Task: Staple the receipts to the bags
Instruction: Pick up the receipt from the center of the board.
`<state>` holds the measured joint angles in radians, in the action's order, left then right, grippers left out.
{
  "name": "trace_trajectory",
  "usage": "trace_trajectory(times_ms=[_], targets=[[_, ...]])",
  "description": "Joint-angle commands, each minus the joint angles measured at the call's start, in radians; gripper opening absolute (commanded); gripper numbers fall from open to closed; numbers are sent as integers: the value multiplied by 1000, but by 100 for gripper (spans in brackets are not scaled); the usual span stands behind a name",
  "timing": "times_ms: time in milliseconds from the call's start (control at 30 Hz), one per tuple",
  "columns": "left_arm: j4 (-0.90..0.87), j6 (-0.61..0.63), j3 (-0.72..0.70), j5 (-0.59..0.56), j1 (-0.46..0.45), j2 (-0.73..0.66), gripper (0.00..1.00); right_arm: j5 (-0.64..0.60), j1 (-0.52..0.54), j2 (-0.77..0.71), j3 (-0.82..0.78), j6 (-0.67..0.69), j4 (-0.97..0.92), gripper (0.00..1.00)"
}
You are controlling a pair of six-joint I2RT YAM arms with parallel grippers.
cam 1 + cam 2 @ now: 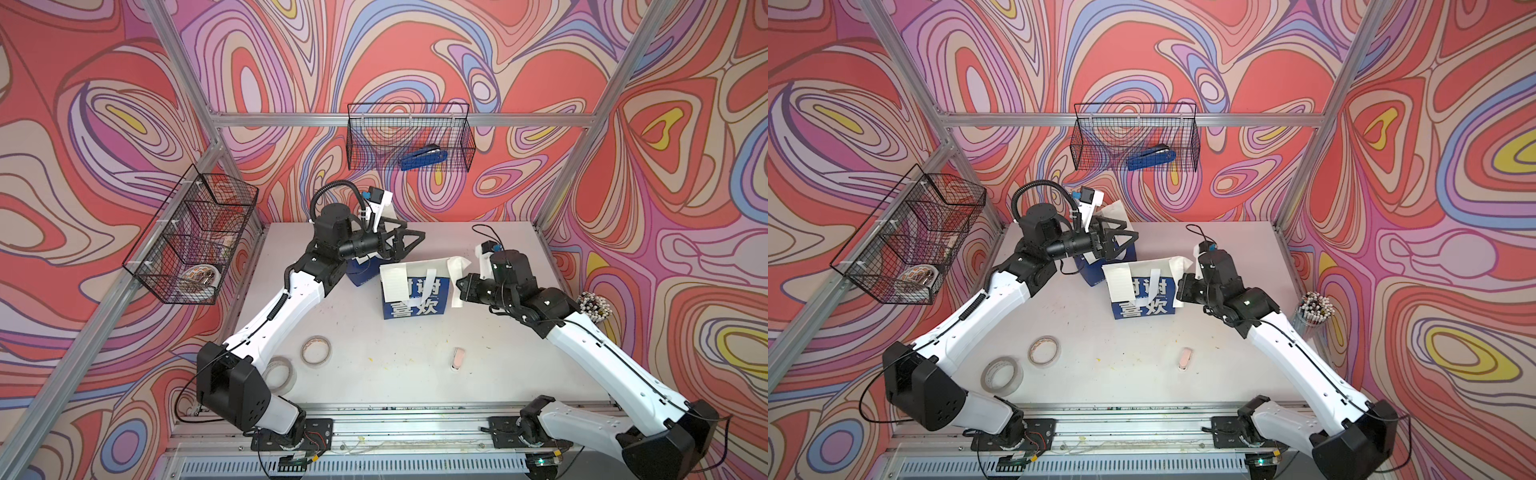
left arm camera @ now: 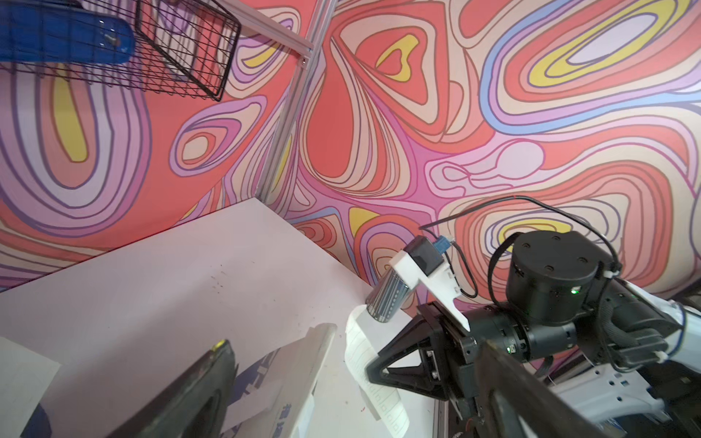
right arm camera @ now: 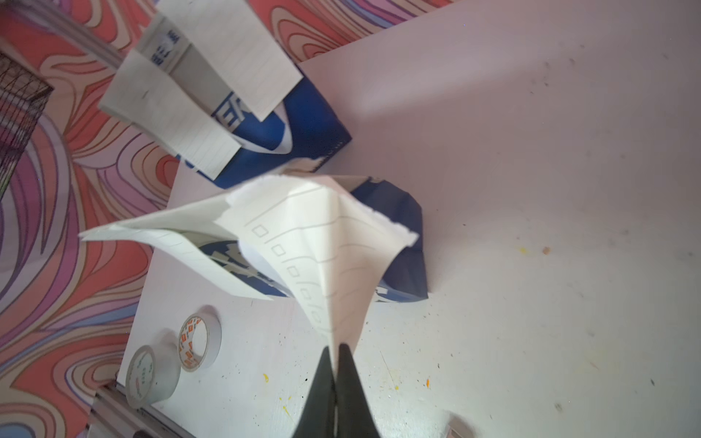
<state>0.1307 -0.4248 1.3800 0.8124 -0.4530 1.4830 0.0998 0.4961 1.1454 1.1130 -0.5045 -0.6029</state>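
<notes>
You will find one receipt (image 3: 326, 265) hanging at the side of the bag with Chinese characters (image 1: 415, 305), which stands on the middle of the surface (image 1: 415, 374). The right end effector (image 3: 337, 352) is pinched tight on the slip's free end. Note the second bag (image 1: 359, 274) behind, near the left end effector (image 1: 410, 237), whose jaws stand wide, holding nothing. The blue stapler (image 1: 424, 158) lies in the rear wire basket (image 1: 365, 137)

The left arm (image 1: 299, 291) hides most of the blue-and-white paper bag with Latin lettering (image 1: 353, 276) in both top views. The white lined paper receipt (image 3: 326, 265) pinched in the right gripper (image 3: 333, 350) covers much of the blue paper bag with white Chinese characters (image 3: 402, 235) beyond the jaws. The blue plastic stapler (image 2: 64, 36) runs off the left wrist picture's edge. The small pale pink object (image 1: 457, 357) is too small to identify.
</notes>
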Motion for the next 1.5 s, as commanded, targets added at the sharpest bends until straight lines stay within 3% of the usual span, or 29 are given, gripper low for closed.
trace_trajectory(times_ms=[0, 167, 267, 500, 833, 1333, 1400, 1467], targets=[[-28, 67, -28, 115, -10, -13, 97, 116, 13, 4, 30, 159, 70, 5], [-94, 250, -87, 124, -13, -85, 82, 181, 19, 11, 72, 225, 76, 5], [-172, 314, -82, 102, -19, -100, 82, 207, 22, 8, 80, 240, 95, 5], [-169, 248, -82, 71, -63, -71, 77, 202, 32, 39, 85, 239, 131, 4], [-188, 175, -77, -21, -82, -45, 57, 179, 35, 47, 80, 212, 160, 3], [-22, 58, -100, -41, -101, 13, 47, 160, 74, 83, 77, 178, 181, 1], [8, 46, -109, -39, -101, 14, 40, 155, 78, 82, 68, 175, 187, 1], [16, 50, -114, -45, -101, 14, 25, 149, 78, 80, 62, 173, 189, 1]])
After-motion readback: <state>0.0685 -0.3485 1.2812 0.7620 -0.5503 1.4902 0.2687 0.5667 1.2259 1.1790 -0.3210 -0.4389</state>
